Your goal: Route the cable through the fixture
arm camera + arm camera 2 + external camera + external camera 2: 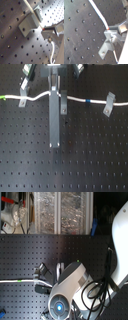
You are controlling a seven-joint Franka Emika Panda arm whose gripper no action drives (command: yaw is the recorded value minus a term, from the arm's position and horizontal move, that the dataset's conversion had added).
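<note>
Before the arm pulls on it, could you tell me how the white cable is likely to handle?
Probably floppy: the cable curves and sags between clips in the first exterior view. Likely light, being thin. It may slide easily, as it looks smooth against the perforated board.

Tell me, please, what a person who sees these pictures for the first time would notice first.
In the first exterior view, the white cable runs across the upper part of the black perforated board, past a leaning grey clip at the first exterior view's right. A long grey bar stands in the middle. In the first wrist view, the gripper pinches the cable beside a grey bracket.
</note>
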